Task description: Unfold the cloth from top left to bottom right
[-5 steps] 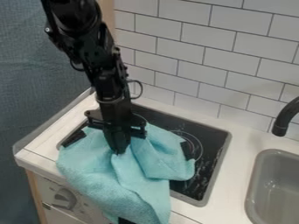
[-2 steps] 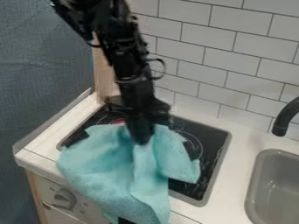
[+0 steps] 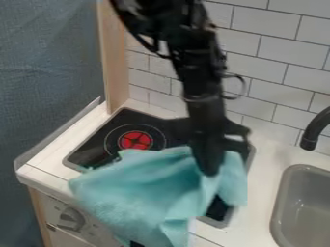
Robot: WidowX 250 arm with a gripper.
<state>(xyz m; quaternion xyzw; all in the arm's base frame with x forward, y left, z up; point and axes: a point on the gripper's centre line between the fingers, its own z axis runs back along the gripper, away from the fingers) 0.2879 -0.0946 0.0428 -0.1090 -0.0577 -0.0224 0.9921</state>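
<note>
the black jointed arm (image 3: 193, 62) and grey rounded sink (image 3: 304, 169) are cut off; the black gripper (image 3: 209, 170) is blurred; the crumpled turquoise cloth (image 3: 142, 185) hides part of the black rectangular stovetop (image 3: 95, 153).

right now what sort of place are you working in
It looks like a toy kitchen: there is a stovetop with a red burner, a grey sink under a black faucet, and a white tiled wall behind the counter.
</note>
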